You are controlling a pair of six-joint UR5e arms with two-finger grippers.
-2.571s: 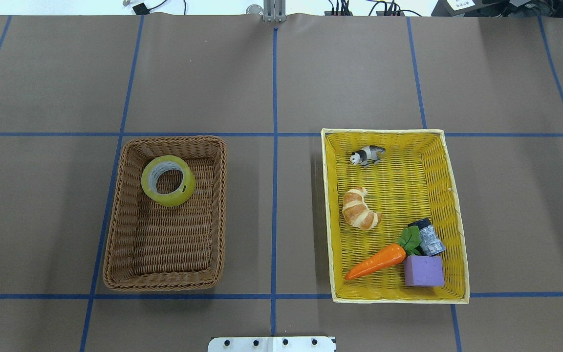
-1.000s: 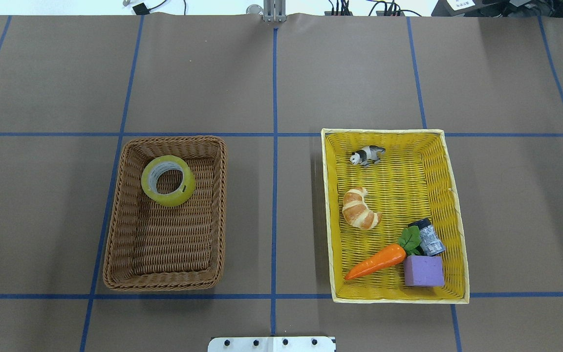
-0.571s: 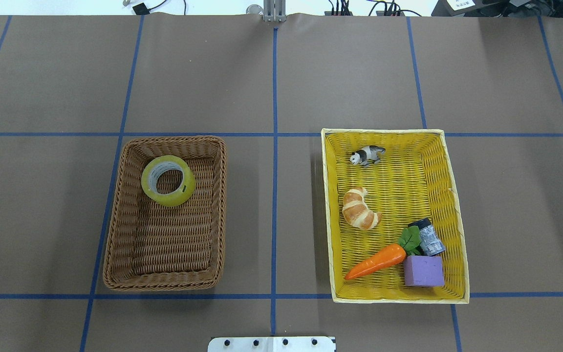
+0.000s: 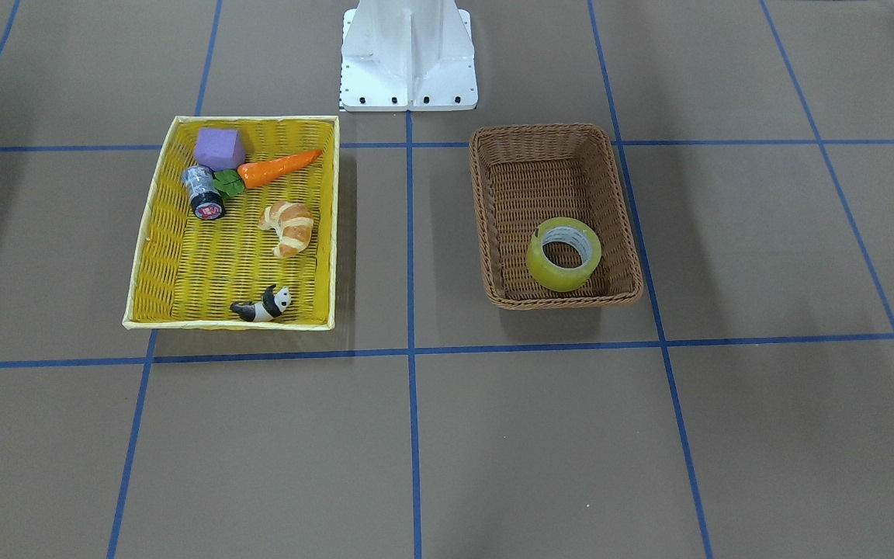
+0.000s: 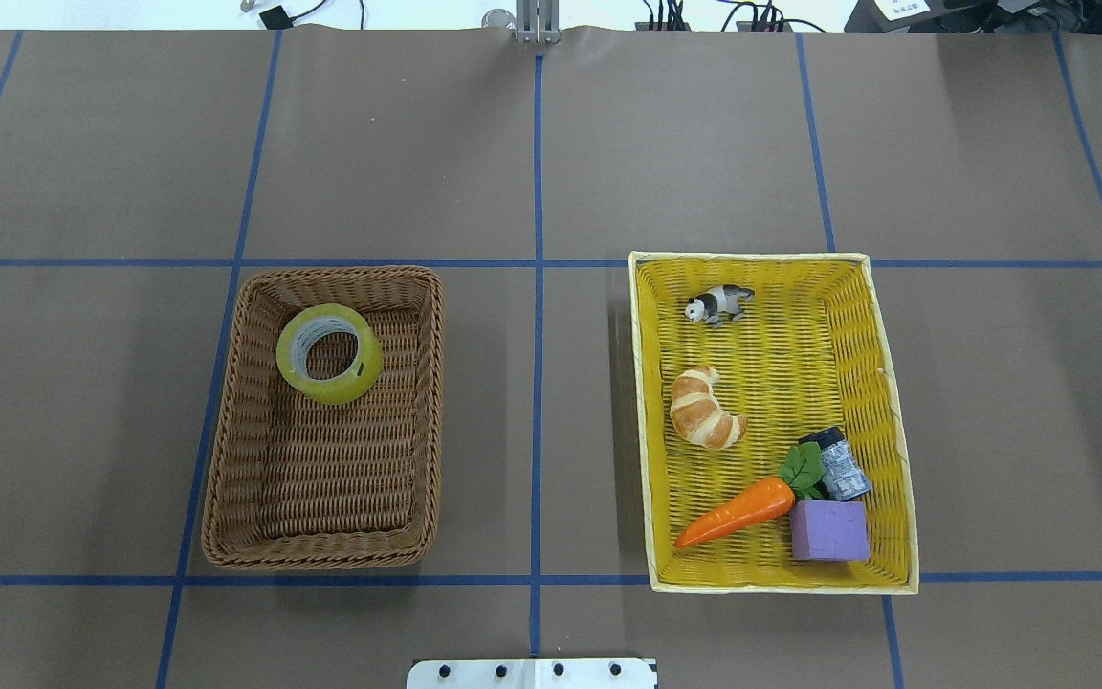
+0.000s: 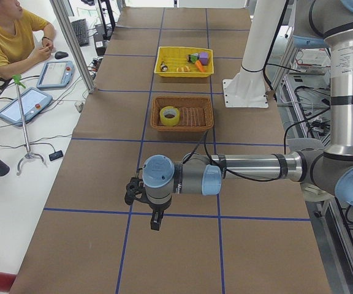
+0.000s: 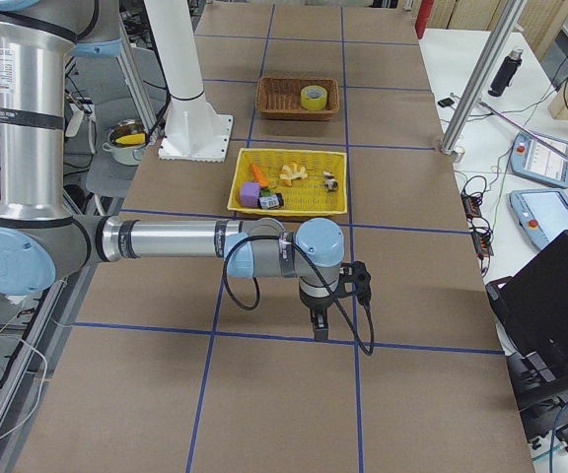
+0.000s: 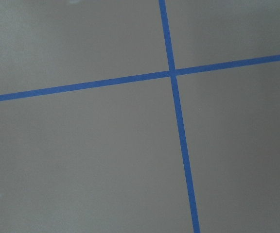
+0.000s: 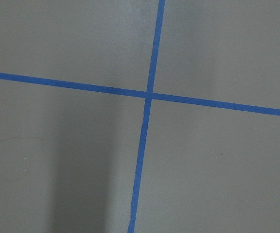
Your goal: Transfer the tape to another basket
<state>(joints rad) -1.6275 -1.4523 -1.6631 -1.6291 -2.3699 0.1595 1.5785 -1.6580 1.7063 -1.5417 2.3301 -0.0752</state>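
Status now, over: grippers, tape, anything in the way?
Left gripper and right gripper far from tape, open or shut unclear. Tape flat in brown basket, alone. Nothing over it.

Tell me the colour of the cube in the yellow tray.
The cube is purple, clearest in the overhead exterior view.

Left claw hangs over table, well left of everything else. To its right: basket, with tape in the end away from base. Further right, apart from basket: tray.

Right claw is over table, right of tray; tray lies between it and basket.

In tray, side nearer right claw: block at base end, small roll just beyond. Side away from that claw: carrot just beside block, croissant beyond, panda at far end.
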